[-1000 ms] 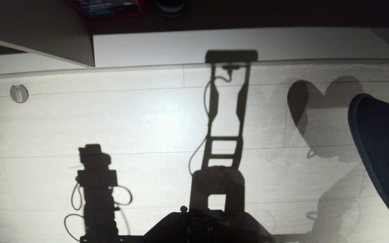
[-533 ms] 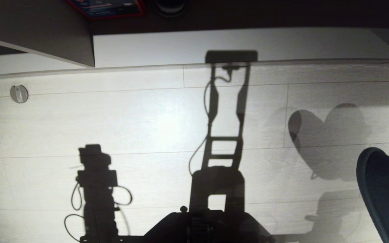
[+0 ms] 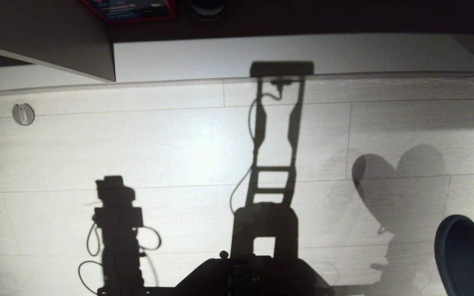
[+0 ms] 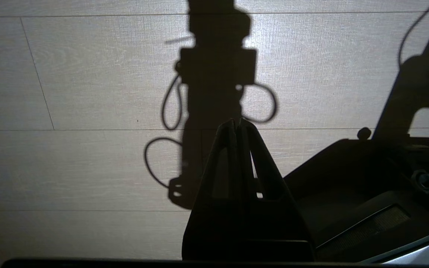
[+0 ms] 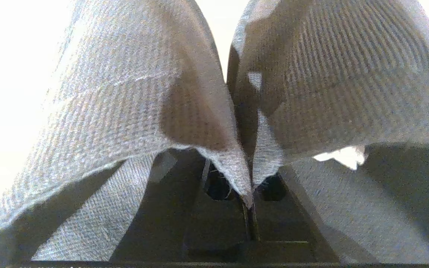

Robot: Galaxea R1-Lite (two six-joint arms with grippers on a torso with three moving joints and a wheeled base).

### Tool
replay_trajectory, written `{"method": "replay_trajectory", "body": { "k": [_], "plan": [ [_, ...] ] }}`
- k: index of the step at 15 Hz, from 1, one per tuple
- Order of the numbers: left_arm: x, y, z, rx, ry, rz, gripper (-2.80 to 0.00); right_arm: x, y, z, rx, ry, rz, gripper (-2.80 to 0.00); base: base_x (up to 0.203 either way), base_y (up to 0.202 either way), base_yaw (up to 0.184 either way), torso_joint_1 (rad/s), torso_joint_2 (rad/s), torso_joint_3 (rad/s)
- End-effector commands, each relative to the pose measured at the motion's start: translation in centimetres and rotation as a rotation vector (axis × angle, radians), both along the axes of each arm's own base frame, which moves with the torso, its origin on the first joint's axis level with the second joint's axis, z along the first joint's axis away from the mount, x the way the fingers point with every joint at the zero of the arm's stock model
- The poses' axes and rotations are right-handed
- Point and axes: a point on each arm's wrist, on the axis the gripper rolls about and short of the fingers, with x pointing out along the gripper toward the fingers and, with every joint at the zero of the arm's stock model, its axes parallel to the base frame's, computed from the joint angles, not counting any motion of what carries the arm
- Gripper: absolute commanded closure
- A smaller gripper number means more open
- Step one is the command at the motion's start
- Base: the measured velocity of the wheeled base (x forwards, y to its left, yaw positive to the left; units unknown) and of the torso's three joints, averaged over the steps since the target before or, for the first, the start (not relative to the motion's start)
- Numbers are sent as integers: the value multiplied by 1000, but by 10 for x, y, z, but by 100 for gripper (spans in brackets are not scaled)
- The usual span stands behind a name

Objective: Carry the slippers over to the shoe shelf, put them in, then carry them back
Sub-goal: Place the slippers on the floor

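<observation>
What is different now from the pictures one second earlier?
The pair of dark navy fabric slippers, pinched in the right hand, has sunk toward the head view's lower right corner, and their heart-shaped shadow slid down the pale wood-grain floor. The left hand stayed shut and still. Nothing was released.

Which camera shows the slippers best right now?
The right wrist view: the slippers fill it, both woven uppers hanging side by side, their inner edges pinched in the right tool. The head view catches only dark toes at its lower right edge. The left wrist view shows none.
</observation>
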Motion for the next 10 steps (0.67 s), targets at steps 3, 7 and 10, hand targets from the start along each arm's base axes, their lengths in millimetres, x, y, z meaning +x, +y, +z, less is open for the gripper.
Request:
{"method": "replay_trajectory", "body": {
  "k": [3,7,10],
  "plan": [
    [0,0,0,-1,0,0,0,-10,0,-9,-2,-55,-7,0,0,0,0,0,0,0],
    [0,0,0,-1,0,0,0,-13,0,-17,1,-22,-1,0,0,0,0,0,0,0],
    [0,0,0,-1,0,0,0,-13,0,-21,16,19,5,0,0,0,0,0,0,0]
  ]
}}
